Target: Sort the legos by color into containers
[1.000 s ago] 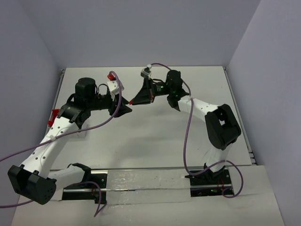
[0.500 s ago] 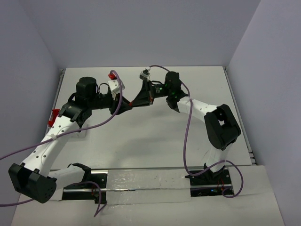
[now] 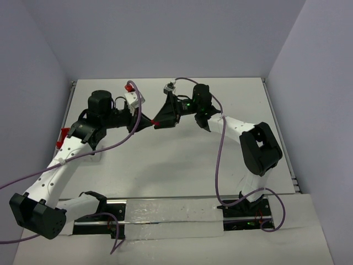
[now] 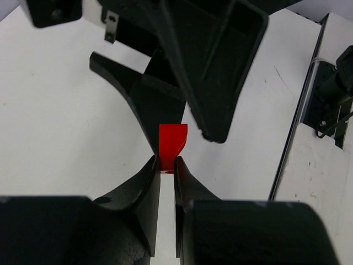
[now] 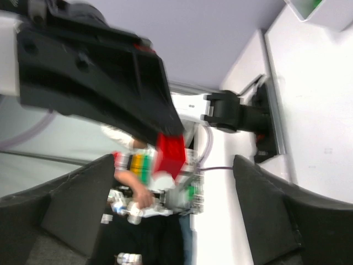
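A small red lego [image 4: 172,141] hangs in mid-air above the table, pinched by its lower end between the tips of my left gripper [image 4: 166,165], which is shut on it. From above, the lego [image 3: 153,122] shows as a red speck where both arms meet. My right gripper [image 5: 171,193] faces it with its fingers [image 5: 265,210] spread wide on either side of the lego [image 5: 171,152], not touching it. From the left wrist, the right gripper's black fingers [image 4: 215,72] loom just beyond the brick. A green lego shows in a white container.
A white container [image 5: 325,11] with something green inside shows at the top right corner of the right wrist view. The white table [image 3: 182,160] lies below both arms, with grey walls on three sides. Purple cables [image 3: 220,160] trail off each arm.
My left gripper closed on the red lego that the right gripper was holding out. The right gripper then opened and let it go. Both arms edged closer together.
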Available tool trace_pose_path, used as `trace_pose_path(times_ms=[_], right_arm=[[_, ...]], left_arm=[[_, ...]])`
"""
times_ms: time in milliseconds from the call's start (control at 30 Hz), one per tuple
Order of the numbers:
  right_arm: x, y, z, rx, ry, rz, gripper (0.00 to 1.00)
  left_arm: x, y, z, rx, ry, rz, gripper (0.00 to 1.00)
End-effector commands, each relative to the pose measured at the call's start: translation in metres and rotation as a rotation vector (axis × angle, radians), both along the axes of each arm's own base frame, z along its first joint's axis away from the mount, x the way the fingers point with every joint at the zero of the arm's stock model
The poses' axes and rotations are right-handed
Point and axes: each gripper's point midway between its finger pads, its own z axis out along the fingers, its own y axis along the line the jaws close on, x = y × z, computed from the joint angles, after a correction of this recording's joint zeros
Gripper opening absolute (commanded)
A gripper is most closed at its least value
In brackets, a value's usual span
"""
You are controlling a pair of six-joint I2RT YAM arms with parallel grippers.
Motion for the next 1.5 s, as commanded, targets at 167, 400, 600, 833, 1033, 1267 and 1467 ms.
trace_pose_path(times_ms=[167,400,600,833,1033,1267,1467], right_arm=[[0.039,-0.024,0.013,0.008,-0.070,-0.105,1.00],[0.074,-0.046,-0.022,-0.203,-0.219,-0.246,1.00],[0.079,-0.057,-0.036,-0.341,-0.303,-0.267,1.00],[0.080,-0.055,-0.038,-0.342,-0.301,-0.250,0.99],[0.082,-0.052,-0.040,-0.350,-0.303,-0.241,0.99],[0.081,-0.050,-0.046,-0.378,-0.318,-0.229,0.99],[0.084,-0.052,-0.057,-0.418,-0.318,-0.219,0.98]], left_arm=[[0.005,0.067,-0.013,0.093,0.086,0.229,0.00],[0.013,0.145,-0.051,0.353,0.211,0.551,0.00],[0.005,0.216,-0.073,0.587,0.325,0.839,0.00],[-0.001,0.269,-0.058,0.785,0.343,0.972,0.00],[0.003,0.292,-0.032,0.911,0.284,0.965,0.00],[0.001,0.318,-0.019,1.025,0.292,0.958,0.00],[-0.003,0.338,-0.029,1.029,0.313,0.972,0.00]])
